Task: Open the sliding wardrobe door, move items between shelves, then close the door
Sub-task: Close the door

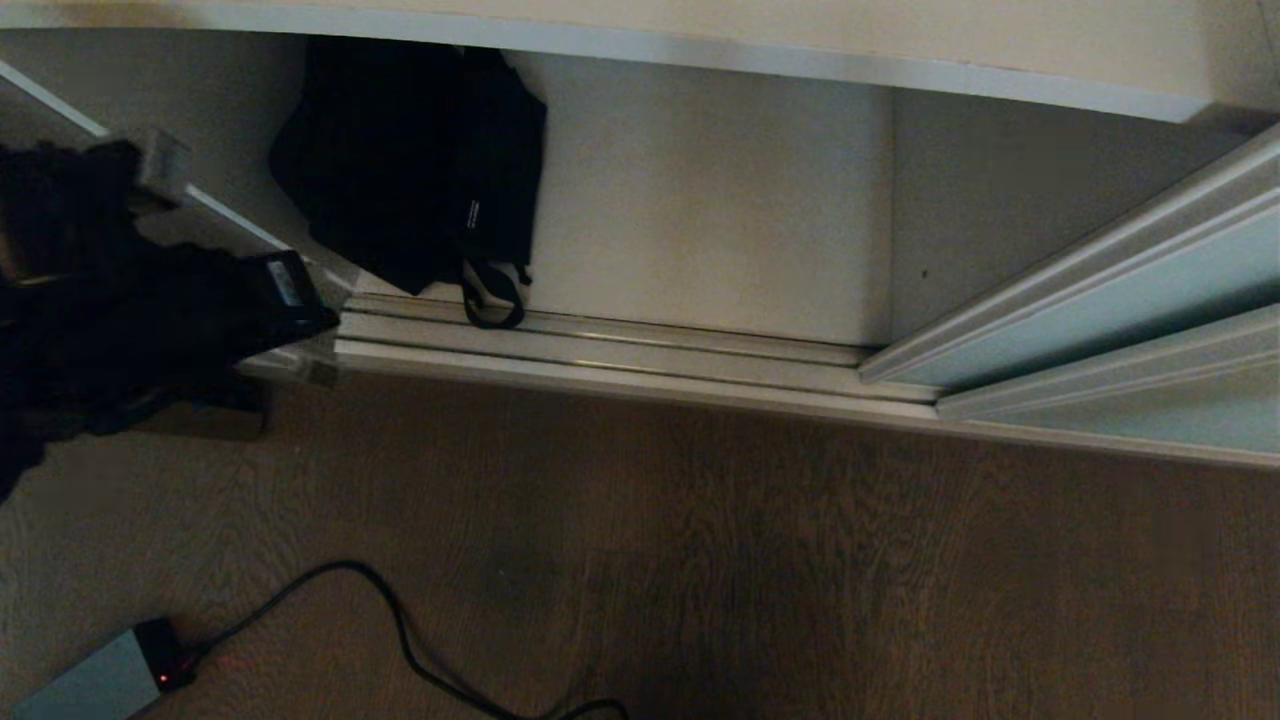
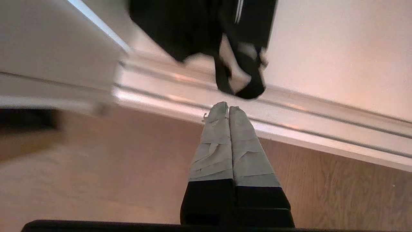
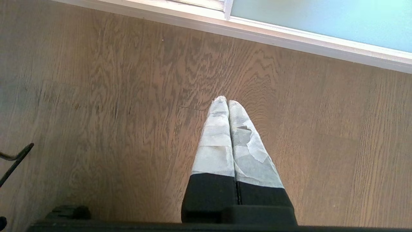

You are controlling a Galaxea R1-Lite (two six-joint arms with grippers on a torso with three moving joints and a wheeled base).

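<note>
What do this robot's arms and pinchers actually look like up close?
Each gripper is a pair of long, tapering fingers. The left gripper and the right gripper look alike: black at the base, with the front part of the fingers wrapped in wrinkled pale grey tape up to rounded tips. In the head view the left arm is a bulky black shape bearing a small pale label.

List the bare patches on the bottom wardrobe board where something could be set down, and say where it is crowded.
Free: the board from the black bag across to the slid-back glass door, bordered in front by the track. Crowded: the left corner, where the bag lies, its strap draped onto the track, with the left claw shut nearby.
</note>
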